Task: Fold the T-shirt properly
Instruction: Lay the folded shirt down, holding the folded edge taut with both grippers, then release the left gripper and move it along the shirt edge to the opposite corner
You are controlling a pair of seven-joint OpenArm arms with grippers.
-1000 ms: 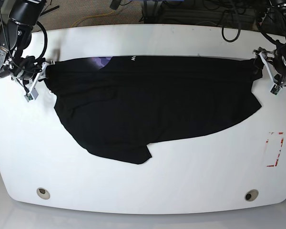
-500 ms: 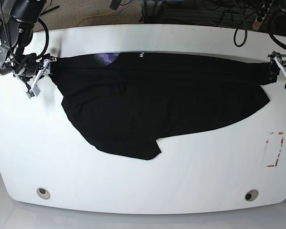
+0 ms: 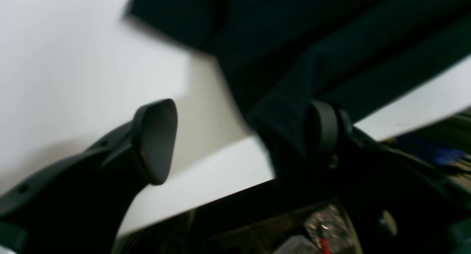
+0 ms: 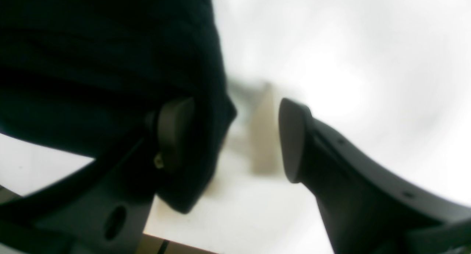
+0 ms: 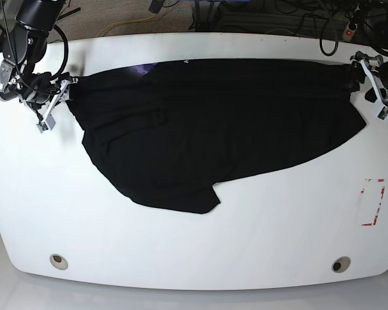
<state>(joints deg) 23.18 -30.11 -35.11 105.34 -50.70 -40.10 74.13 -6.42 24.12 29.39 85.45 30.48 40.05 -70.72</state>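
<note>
- A white table [image 5: 194, 252] with rounded corners fills the base view; cables run along the floor beyond its far edge.
- The T-shirt [image 5: 207, 123] lies spread black-side up across the far half of the table, stretched between the two arms.
- A sliver of purple print [image 5: 140, 68] shows at the far edge of the shirt.
- One loose flap [image 5: 200, 200] of the cloth reaches toward the near side.
- The left gripper [image 5: 374, 90] sits at the shirt's corner on the base view's right. Its jaws stand apart; cloth drapes over one finger [image 3: 323, 129] only, and the other finger [image 3: 156, 140] is clear of it.
- The right gripper [image 5: 52, 103] sits at the opposite corner. Its jaws are released; cloth hangs against one finger [image 4: 174, 132], apart from the other [image 4: 294, 143].
- A red-marked rectangle [image 5: 372, 201] lies on the table near the left arm's side.
</note>
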